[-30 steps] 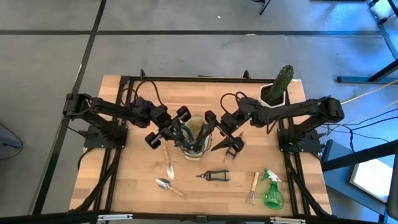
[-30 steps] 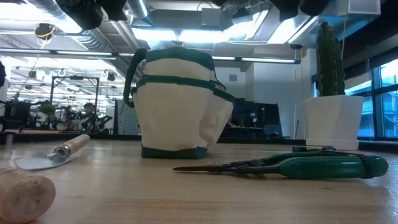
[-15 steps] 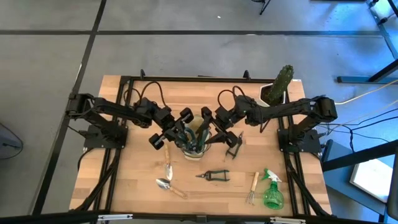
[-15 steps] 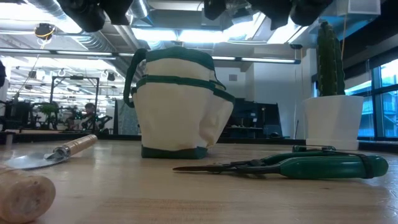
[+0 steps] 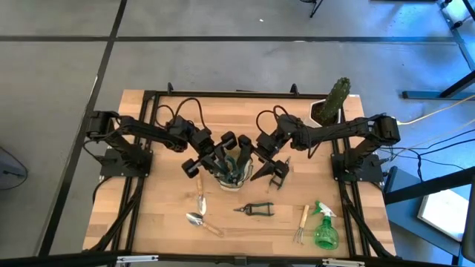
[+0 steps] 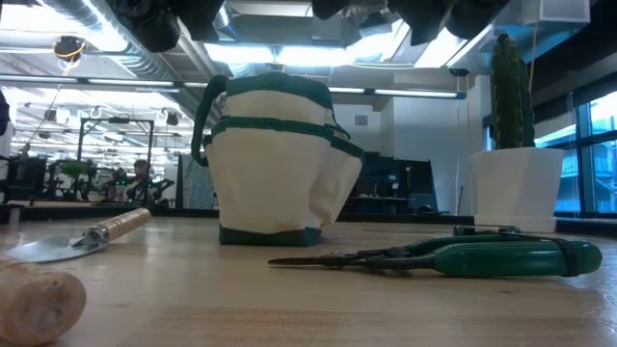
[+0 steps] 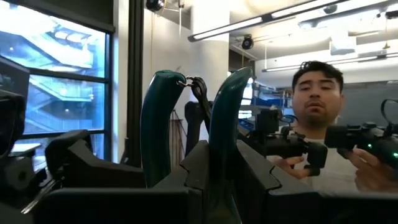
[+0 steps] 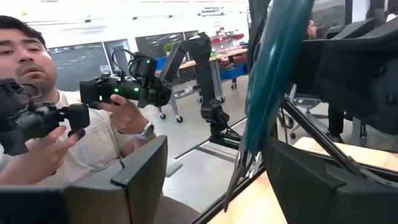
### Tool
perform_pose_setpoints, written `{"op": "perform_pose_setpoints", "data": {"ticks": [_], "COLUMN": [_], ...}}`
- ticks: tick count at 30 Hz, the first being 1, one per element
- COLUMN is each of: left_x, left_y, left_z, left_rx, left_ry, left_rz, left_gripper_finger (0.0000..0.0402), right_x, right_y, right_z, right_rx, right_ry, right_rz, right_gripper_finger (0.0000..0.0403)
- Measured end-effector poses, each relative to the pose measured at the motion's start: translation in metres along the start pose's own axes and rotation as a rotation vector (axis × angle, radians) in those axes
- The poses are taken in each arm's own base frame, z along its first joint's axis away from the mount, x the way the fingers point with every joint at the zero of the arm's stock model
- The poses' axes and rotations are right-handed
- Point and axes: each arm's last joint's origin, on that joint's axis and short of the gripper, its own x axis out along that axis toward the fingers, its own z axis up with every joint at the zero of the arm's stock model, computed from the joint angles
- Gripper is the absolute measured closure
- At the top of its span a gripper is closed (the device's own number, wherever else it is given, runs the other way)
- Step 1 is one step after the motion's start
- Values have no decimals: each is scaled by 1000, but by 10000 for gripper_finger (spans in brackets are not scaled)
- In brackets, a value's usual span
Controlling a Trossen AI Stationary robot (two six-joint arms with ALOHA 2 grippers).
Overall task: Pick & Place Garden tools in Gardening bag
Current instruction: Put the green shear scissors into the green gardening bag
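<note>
Over the wooden table (image 5: 163, 215), my two arms meet above the gardening bag (image 5: 231, 169), the olive-and-beige tote standing near the table's middle. My left gripper (image 5: 223, 154) is clamped on a pair of green-handled shears (image 7: 225, 118), whose curved handles rise between its fingers in the left wrist view, right at the bag's mouth. My right gripper (image 5: 273, 172) hangs just beside the bag with its fingers spread wide, empty.

Still on the table: the pruners (image 5: 254, 210) in front of the bag, a trowel (image 5: 201, 199) and a second trowel (image 5: 203, 223) to their left, the hand fork (image 5: 301, 225) and spray bottle (image 5: 324, 228) to their right. A cactus (image 5: 335, 98) stands at the far right corner.

I can read no brand, label or writing anywhere. A person (image 8: 37, 118) holding controllers shows beyond the table.
</note>
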Motion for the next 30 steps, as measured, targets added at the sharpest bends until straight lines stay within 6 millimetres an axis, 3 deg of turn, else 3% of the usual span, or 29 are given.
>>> {"op": "perform_pose_setpoints", "data": {"ticks": [7,14,21,30], "left_x": [0,0,-6,-32], "left_y": [-2,-3,1,13], "left_z": [-2,-3,-3,20], "left_rx": [-12,-3,14,114], "left_ry": [42,75,109,129], "left_rz": [-70,-130,-162,-150], "left_gripper_finger": [363,363,363,363], "right_x": [0,-1,5,15], "right_y": [-1,-8,-7,-9], "right_z": [-3,-10,-12,-17], "right_rx": [-28,-85,-113,-153], "right_ry": [23,51,34,-39], "right_rz": [-11,-216,-203,-231], "right_gripper_finger": [139,139,139,139]}}
